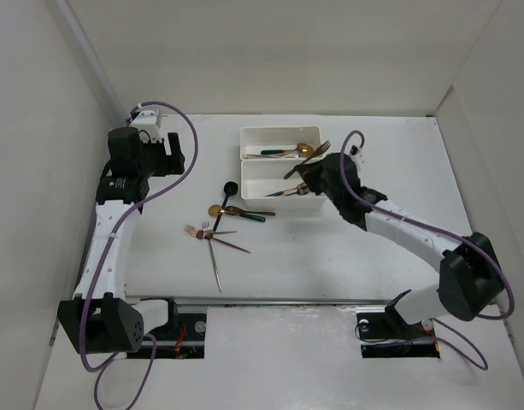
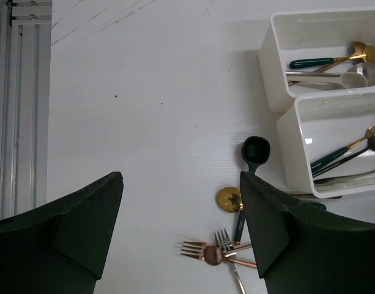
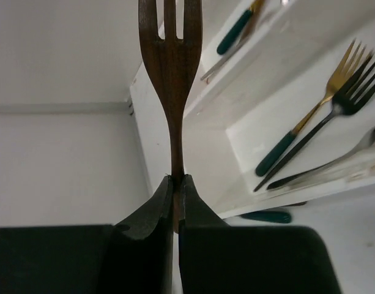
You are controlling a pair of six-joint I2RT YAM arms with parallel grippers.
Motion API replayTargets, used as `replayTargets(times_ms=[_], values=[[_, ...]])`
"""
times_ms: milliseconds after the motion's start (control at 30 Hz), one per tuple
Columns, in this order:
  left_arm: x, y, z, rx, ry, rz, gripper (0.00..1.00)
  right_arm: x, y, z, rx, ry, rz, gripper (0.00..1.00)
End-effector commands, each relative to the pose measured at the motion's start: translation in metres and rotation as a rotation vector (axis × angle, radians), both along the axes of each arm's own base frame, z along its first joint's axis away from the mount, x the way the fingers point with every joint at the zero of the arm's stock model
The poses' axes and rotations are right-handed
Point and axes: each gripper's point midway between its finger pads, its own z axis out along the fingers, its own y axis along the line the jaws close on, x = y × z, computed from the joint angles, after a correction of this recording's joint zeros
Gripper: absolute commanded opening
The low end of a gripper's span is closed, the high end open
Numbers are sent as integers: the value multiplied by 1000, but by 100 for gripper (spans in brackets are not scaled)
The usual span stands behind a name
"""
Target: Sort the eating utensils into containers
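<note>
Clamping one copper fork (image 3: pixel 170 73), the right gripper (image 3: pixel 176 184) hovers above two trays (image 1: pixel 279 128); left gripper (image 2: pixel 181 177) stands released.

A white table (image 1: pixel 330 256) sits inside plain white walls (image 1: pixel 31 171), an aluminium rail (image 1: pixel 279 301) along its near edge.

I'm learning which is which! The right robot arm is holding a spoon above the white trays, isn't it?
Almost. The right gripper is shut on a fork, not a spoon: the right wrist view shows its pointed tines. The rest is right: it is held above the white trays.
</note>
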Motion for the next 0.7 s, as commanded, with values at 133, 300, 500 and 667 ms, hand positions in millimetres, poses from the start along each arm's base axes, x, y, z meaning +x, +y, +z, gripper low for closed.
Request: replayTargets(times_ms=[133,300,500,667], values=[[-5,1,16,-7,-62,7,75,25,43,-9,403,124,-262,0],[-9,1,7,-7,-44,7,75,33,48,-35,386,166,-309,0],[-21,-13,-22,-50,20,-56,75,39,60,-46,401,233,-259,0],[-29,-25,-44,-76,73,-98,75,37,68,-59,404,288,-242,40]])
